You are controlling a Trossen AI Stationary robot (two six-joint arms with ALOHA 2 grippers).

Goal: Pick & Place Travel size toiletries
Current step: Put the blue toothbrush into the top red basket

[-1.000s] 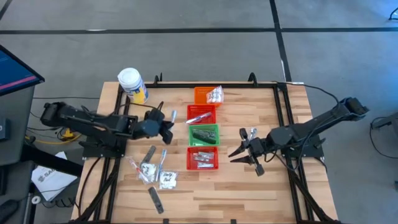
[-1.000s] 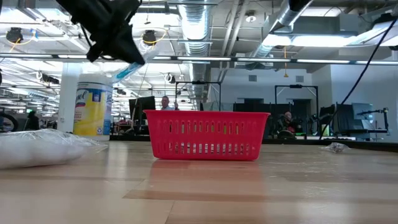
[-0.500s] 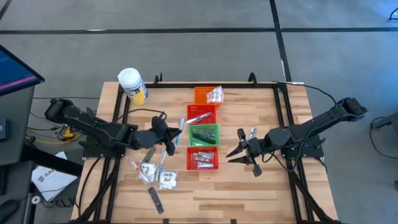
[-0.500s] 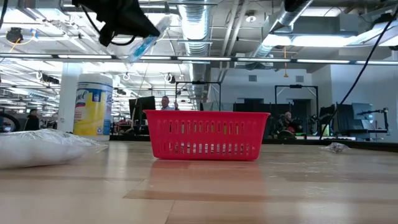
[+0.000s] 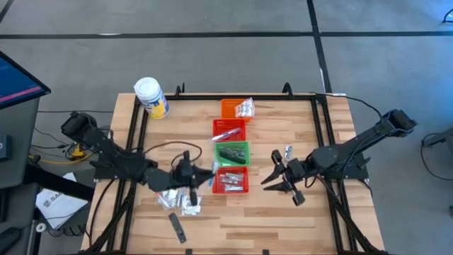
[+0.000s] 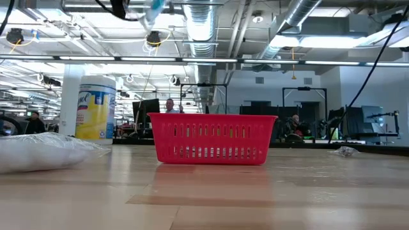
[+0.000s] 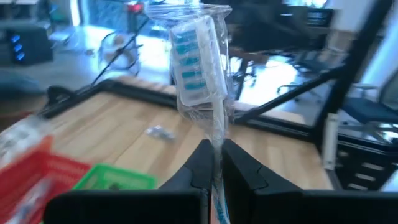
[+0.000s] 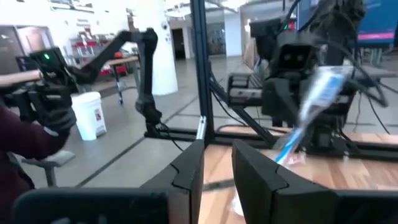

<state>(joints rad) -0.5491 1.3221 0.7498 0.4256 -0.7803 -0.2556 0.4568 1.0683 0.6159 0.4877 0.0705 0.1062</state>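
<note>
Two dark arms reach over the slatted wooden table (image 5: 283,212) from opposite sides. The left gripper (image 7: 215,163) has its fingers pinched together on a toothbrush in a clear wrapper, white-headed with blue bristles (image 7: 198,59) — the brush stands up out of the fingertips with its head well above them. In the high view this gripper (image 5: 200,175) sits just left of the nearest red mesh basket (image 5: 231,180), and the wrapped brush (image 5: 212,178) shows as a pale blue sliver by that basket's left rim, held off the tabletop.

The right gripper (image 5: 278,180) hovers to the right of the same basket with its fingers a little apart and nothing between them; its own wrist view shows a narrow gap between the two dark fingers (image 8: 186,171).

Four small baskets stand in a row down the middle of the table: an orange one (image 5: 233,108) farthest back, a second red one (image 5: 229,130), a green one (image 5: 232,152), then the nearest red one. Loose clear sachets with white contents (image 5: 177,200) lie in a cluster under the left arm, with a dark flat strip (image 5: 176,227) nearer the front edge. A small silvery packet (image 5: 288,151) lies near the right gripper. A large white jar with a yellow label (image 5: 151,96) stands at the back left corner.
</note>
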